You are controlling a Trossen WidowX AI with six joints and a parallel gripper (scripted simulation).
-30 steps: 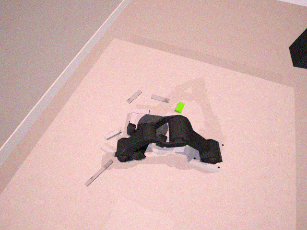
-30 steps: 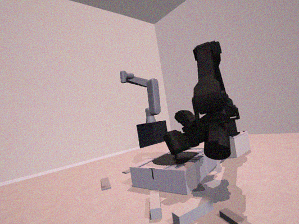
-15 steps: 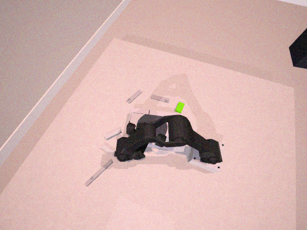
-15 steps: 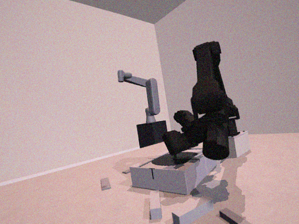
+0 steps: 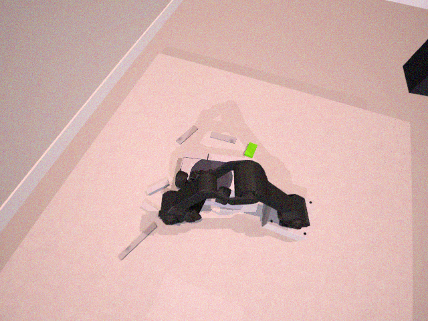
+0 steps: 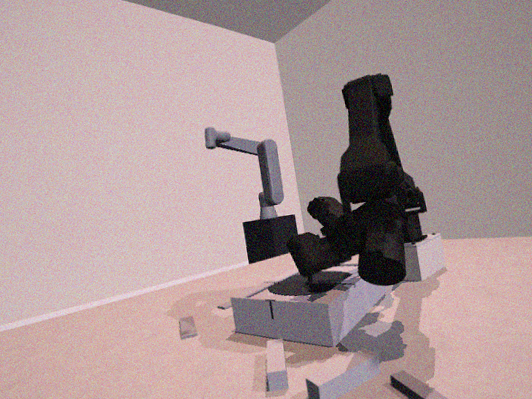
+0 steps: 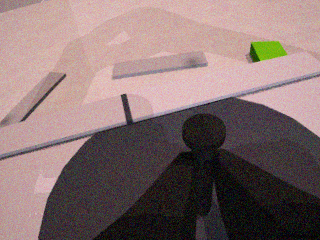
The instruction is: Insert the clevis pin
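The dark disc [image 5: 226, 179] [image 6: 281, 287] [image 7: 75, 195] lies in the rimmed tray [image 6: 301, 315] [image 7: 45, 146], looking flat. My gripper [image 6: 307, 274] [image 7: 202, 162] is low over the disc and shut on the pin. The pin's round head [image 7: 204, 131] shows just beyond the fingertips in the wrist view, with part of the shank between the fingers. In the exterior view only a small dark bit shows under the fingertips. The disc's hole, the tray's hole and the pin's lower end cannot be made out, so whether the pin is in a hole cannot be told.
Loose grey bars lie around the tray, among them one long bar [image 5: 138, 241] and two shorter ones [image 5: 186, 134] [image 5: 223, 137]. A green block [image 5: 251, 150] [image 7: 268, 51] lies outside the tray's rim. A grey arm [image 6: 270, 172] on a black stand [image 6: 271, 238] is in the background.
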